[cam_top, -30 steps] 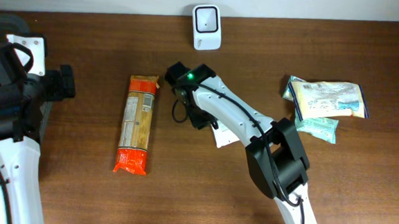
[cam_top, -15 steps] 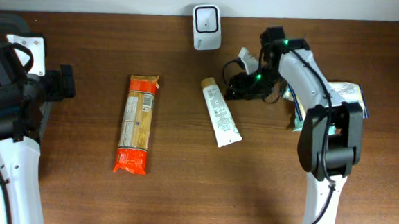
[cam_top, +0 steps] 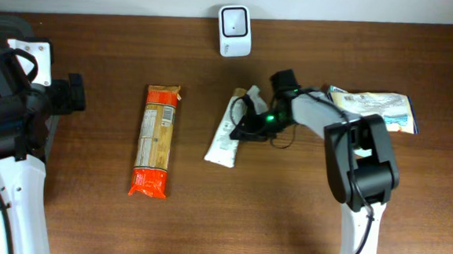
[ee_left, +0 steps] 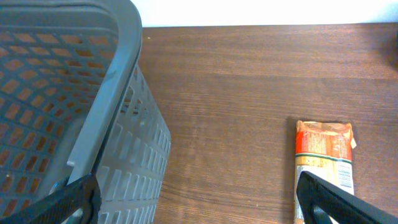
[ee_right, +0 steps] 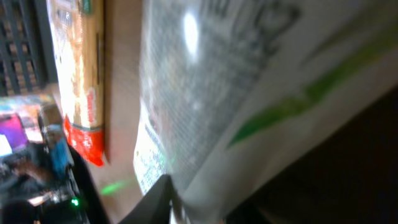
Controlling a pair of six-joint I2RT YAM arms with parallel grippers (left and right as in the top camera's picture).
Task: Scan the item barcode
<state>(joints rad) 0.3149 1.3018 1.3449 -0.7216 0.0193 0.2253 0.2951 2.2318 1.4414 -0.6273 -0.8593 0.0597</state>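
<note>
A white tube [cam_top: 222,138] with printed text lies slanted on the wooden table, a little below the white barcode scanner [cam_top: 235,19] that stands at the back edge. My right gripper [cam_top: 248,118] is at the tube's middle and is shut on it. In the right wrist view the tube [ee_right: 205,93] fills the frame, blurred, pinched against a dark finger [ee_right: 155,200] of my right gripper [ee_right: 236,186]. My left gripper [ee_left: 198,205] is wide open at the far left with nothing held between its fingers. It hangs beside a grey basket [ee_left: 68,93].
An orange pasta packet [cam_top: 155,141] lies lengthwise left of the tube and also shows as the packet [ee_left: 324,162] in the left wrist view. Snack bags [cam_top: 369,112] lie at the right. The left arm [cam_top: 7,106] stands at the table's left edge.
The right arm swung from near the snack bags back left onto the tube. The tube has turned and shifted left. The left arm has not moved.
</note>
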